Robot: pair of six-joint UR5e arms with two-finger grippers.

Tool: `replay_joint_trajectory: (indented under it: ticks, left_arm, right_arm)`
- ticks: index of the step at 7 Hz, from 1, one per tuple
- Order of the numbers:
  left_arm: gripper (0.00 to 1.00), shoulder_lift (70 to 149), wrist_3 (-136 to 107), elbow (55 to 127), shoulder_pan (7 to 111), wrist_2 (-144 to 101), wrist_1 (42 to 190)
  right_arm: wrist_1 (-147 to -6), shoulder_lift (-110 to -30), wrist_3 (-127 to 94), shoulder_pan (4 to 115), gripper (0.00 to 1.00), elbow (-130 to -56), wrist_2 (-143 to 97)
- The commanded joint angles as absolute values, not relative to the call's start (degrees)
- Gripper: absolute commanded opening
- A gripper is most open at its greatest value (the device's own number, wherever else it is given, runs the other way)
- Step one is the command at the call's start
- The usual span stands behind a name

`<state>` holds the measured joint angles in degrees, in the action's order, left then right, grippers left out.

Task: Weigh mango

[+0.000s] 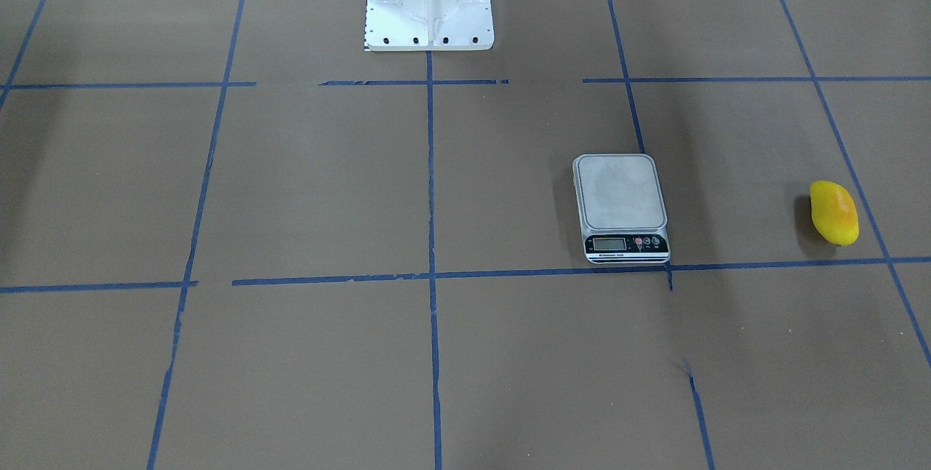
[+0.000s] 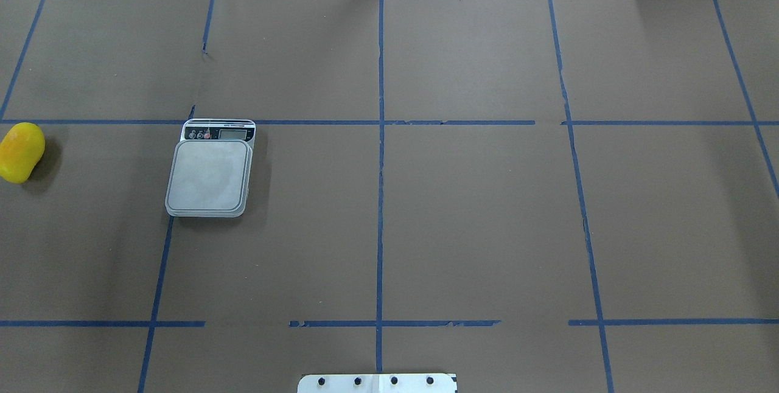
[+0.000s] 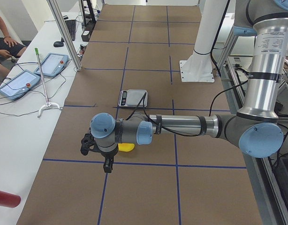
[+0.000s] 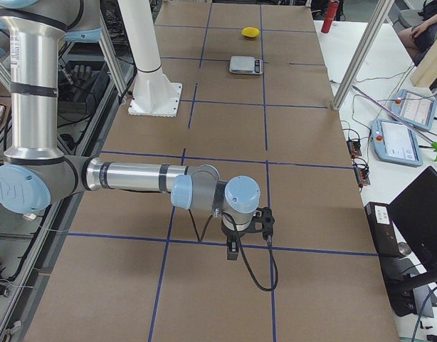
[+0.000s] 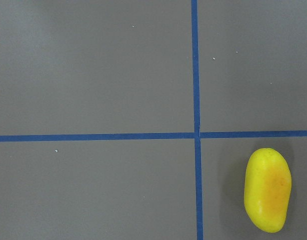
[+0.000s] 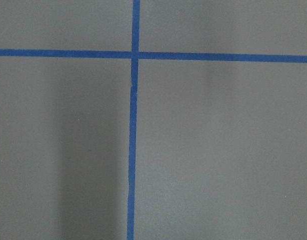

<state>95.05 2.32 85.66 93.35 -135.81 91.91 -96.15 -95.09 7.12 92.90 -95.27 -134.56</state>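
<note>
Yellow mango on bench, well apart at 9 o'clock of scale, overhead view. Step: reach. Left gripper hangs near it, opening cannot be told. Next: descend, grip across its narrow width.

Can't read scale display, digits too small. Only see a yellow sliver of mango behind left arm's wrist in exterior left view. Can't judge left gripper or right gripper opening, side views only. Also seeing base plate clipped at frame edge, overhead and front.
</note>
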Motion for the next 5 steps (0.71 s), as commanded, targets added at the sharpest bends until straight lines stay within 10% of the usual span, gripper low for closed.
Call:
replay_joint_trajectory:
  ticks: [1, 5]
  left_arm:
    - [1.0, 95.01, 2.2, 85.61, 93.16, -136.05, 91.85]
    - [1.0, 95.01, 2.2, 85.69, 93.16, -135.97, 91.93]
  right_arm:
    - [-96.15, -95.1, 7.12, 92.9, 1.0, -95.27, -134.56]
    - [-96.15, -95.01, 7.12, 92.9, 1.0, -95.27, -134.56]
